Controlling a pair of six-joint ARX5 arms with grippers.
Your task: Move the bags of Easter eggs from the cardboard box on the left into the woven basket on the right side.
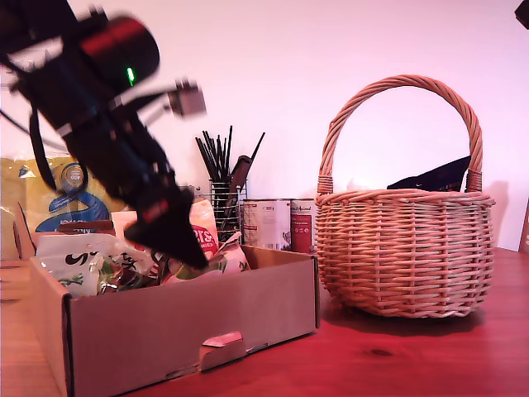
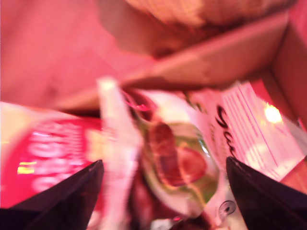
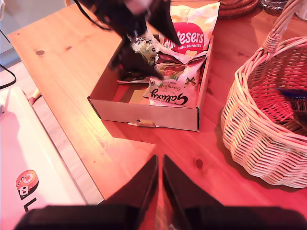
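Observation:
The cardboard box (image 1: 165,322) stands at the exterior view's left and holds several bags of Easter eggs: a white one (image 1: 74,252), a white-and-red Maltesers one (image 1: 202,236) (image 3: 189,33) and a white Galaxy one (image 3: 170,96). My first gripper (image 1: 178,248) reaches down into the box, open, its jaws either side of a white bag with green-red print (image 2: 177,158). The woven basket (image 1: 405,248) (image 3: 259,139) stands at the exterior view's right with a dark blue bag (image 1: 438,175) (image 3: 295,93) inside. My second gripper (image 3: 159,158) hangs high over the table in front of the box (image 3: 144,112), shut on nothing.
Behind the box stand a black wire utensil holder (image 1: 223,198), two tins (image 1: 269,223) and a large yellow-and-blue pack (image 1: 58,194). A white object (image 3: 29,167) lies beyond the wooden table's edge (image 3: 62,139). Bare tabletop shows between box and basket.

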